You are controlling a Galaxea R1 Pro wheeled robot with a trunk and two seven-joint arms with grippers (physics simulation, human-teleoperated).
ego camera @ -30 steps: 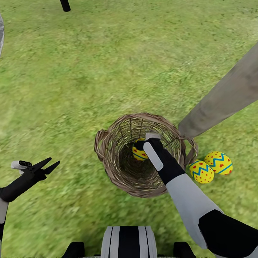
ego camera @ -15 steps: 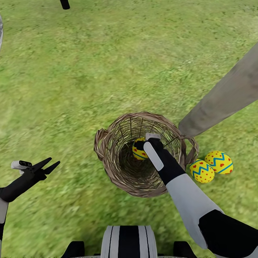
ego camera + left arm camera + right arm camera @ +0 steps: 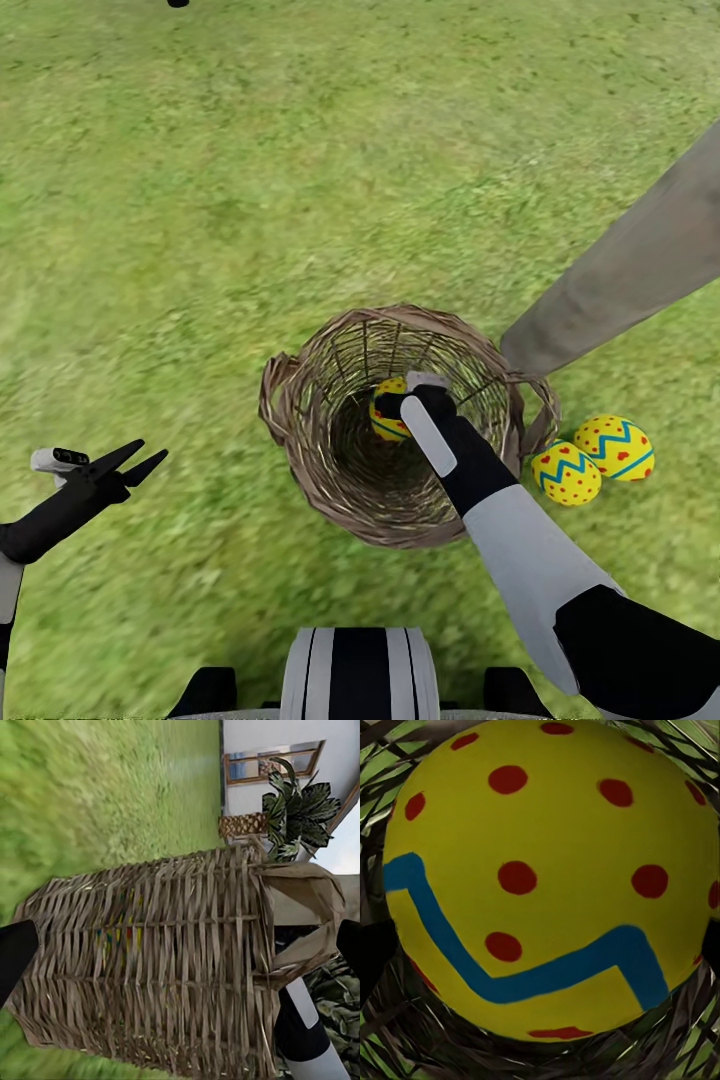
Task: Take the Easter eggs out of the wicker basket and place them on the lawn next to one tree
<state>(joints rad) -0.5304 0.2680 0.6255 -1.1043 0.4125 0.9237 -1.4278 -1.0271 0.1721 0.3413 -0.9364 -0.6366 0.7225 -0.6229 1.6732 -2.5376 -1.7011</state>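
Egg (image 3: 388, 412) number three sits deep inside the wicker basket (image 3: 300, 440), directly ahead of the right tool (image 3: 405, 400), whose fingers flank it without visibly clamping; left tool (image 3: 135, 462) idles open, farther off.

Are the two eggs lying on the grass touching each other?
Cannot tell. In the head view the nearer egg overlaps the farther egg beside the basket; no gap or contact shows plainly.
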